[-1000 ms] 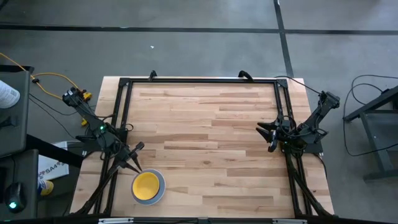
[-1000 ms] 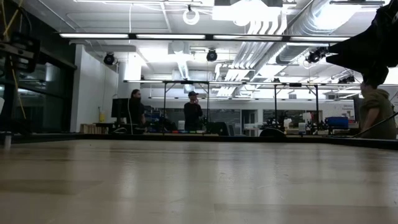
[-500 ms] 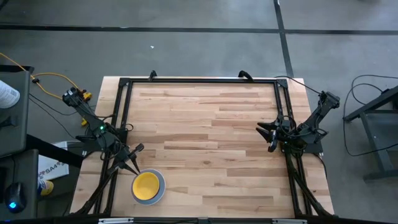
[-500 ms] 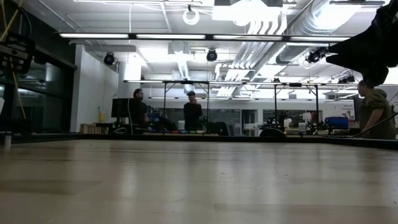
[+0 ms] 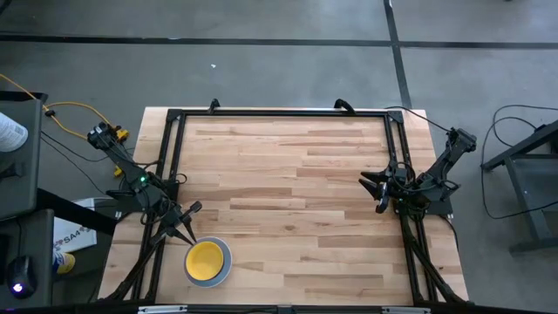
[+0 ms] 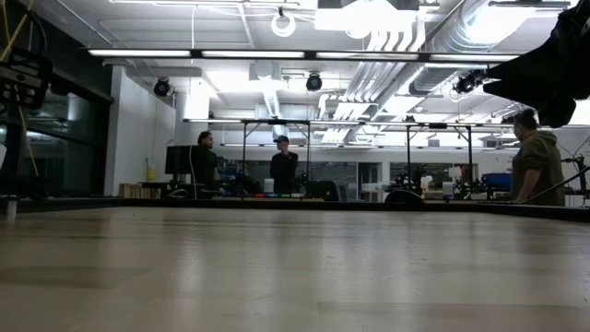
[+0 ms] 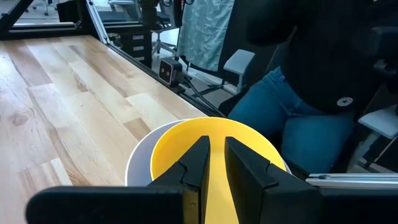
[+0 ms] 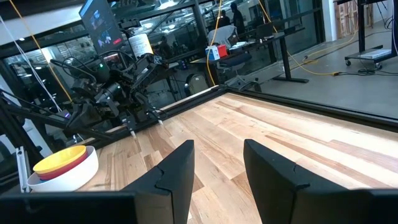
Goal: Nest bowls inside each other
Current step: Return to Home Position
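Observation:
The bowls stand as one nested stack (image 5: 207,262) near the table's near left corner. A yellow bowl (image 7: 186,155) sits on top, a red rim (image 8: 76,163) shows under it, and a white bowl (image 8: 65,177) is outermost, resting on the wood. My left gripper (image 5: 186,222) hovers just beyond the stack's far-left side. Its fingers (image 7: 216,152) are narrowly open, with nothing between them. My right gripper (image 5: 377,190) waits open at the table's right side, and its fingers (image 8: 217,155) point across the table toward its left side, beyond the stack.
A black frame rail (image 5: 279,113) runs around the wooden table top (image 5: 288,174), whose middle is bare wood. A person in jeans (image 7: 292,118) sits just past the near edge by the stack. Other people (image 6: 281,171) stand in the room beyond.

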Robot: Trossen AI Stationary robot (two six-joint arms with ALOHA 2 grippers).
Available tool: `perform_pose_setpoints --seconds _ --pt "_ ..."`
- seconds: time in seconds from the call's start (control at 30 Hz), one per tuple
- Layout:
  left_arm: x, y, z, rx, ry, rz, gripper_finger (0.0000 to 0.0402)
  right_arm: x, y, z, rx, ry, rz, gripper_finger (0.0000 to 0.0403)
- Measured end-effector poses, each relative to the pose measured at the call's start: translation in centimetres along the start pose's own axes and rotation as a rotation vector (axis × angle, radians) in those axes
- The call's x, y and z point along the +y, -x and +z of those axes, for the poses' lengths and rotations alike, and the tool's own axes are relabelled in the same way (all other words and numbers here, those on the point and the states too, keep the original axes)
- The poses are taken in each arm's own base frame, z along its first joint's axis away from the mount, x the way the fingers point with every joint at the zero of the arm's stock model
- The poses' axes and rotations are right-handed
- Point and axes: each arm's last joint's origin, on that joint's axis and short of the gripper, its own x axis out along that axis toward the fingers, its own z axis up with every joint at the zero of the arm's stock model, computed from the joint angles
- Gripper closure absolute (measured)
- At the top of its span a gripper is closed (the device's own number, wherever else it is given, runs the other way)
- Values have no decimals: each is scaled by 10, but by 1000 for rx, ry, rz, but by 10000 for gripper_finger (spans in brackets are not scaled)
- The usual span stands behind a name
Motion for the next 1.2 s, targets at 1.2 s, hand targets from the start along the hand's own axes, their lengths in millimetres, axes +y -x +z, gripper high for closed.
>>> perform_pose_setpoints --seconds 1.2 --pt "0 0 0 -1 0 -2 352 17 5 1 101 80 581 270"
